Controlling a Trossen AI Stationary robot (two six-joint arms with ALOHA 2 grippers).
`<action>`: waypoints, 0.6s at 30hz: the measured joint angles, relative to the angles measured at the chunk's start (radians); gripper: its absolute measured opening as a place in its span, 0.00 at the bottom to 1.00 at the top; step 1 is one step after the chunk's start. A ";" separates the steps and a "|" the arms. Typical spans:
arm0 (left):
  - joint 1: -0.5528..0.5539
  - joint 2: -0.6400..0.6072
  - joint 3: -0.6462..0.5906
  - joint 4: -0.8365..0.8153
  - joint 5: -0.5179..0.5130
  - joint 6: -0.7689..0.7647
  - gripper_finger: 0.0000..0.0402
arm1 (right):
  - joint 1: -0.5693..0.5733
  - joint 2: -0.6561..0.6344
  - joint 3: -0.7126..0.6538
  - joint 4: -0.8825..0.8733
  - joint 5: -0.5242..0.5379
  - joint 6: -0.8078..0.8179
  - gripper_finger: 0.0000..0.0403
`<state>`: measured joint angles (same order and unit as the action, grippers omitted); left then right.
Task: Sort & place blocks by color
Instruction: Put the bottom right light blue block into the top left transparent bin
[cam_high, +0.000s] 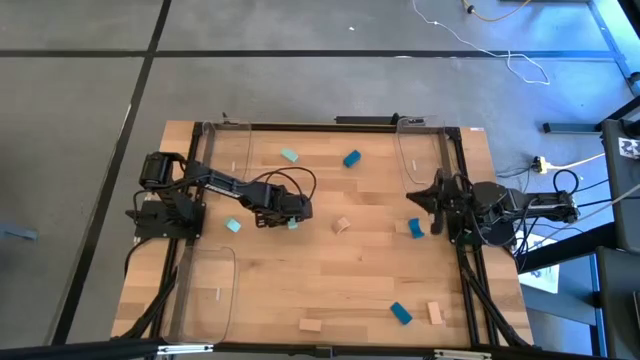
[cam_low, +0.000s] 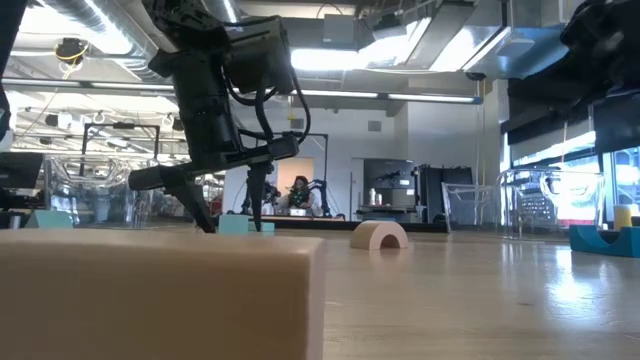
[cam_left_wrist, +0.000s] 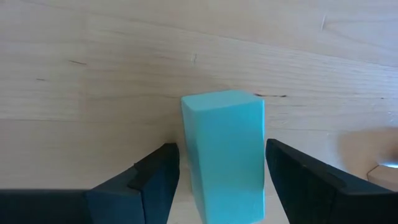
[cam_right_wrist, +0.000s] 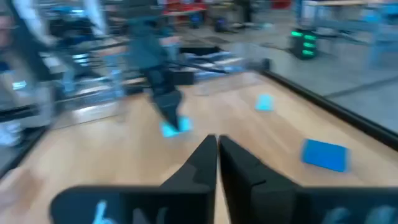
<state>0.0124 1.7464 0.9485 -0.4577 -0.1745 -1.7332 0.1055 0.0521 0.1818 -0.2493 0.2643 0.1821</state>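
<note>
- Left gripper (cam_left_wrist: 217, 180) down at the table, left of centre; fingers (cam_left_wrist: 149, 186) spread, one on each side of a mint block (cam_left_wrist: 224, 149), small gaps visible both sides, so not clamped on it.
- That mint block stands upright on the wood table (cam_high: 330, 270), between the fingers; same block shows in the high view at the gripper tip (cam_high: 293, 224).
- Right gripper (cam_right_wrist: 216, 155) pinched closed, nothing in it, moving at the right side of the table (cam_high: 425, 203).
- Second mint block (cam_high: 234, 225) just in front of the left arm; third mint block (cam_high: 290, 155) near the far edge.
- Blue block (cam_high: 351, 158) far side, centre; another blue block (cam_high: 415, 229) close to the right gripper; third blue block (cam_high: 401, 313) near front right.
- Wood arch block (cam_high: 342, 225) at centre, also in low view (cam_low: 379, 236).
- Wood block (cam_high: 435, 313) beside the front blue one; another wood block (cam_high: 310, 324) at the front edge.
- Clear tray (cam_high: 225, 150) at far left, another clear tray (cam_high: 205, 290) front left.
</note>
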 joint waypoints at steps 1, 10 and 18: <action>0.000 0.004 0.001 -0.008 0.000 0.000 0.56 | 0.000 0.000 0.000 -0.001 -0.045 -0.005 0.04; 0.001 0.014 0.001 -0.028 0.006 0.046 0.37 | 0.000 0.000 0.000 -0.009 -0.241 -0.003 0.04; 0.007 0.002 0.000 -0.028 -0.004 0.144 0.32 | 0.000 0.000 0.000 -0.028 -0.240 0.028 0.04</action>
<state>0.0197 1.7481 0.9482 -0.4858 -0.1787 -1.5895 0.1058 0.0521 0.1814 -0.2775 0.0239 0.2100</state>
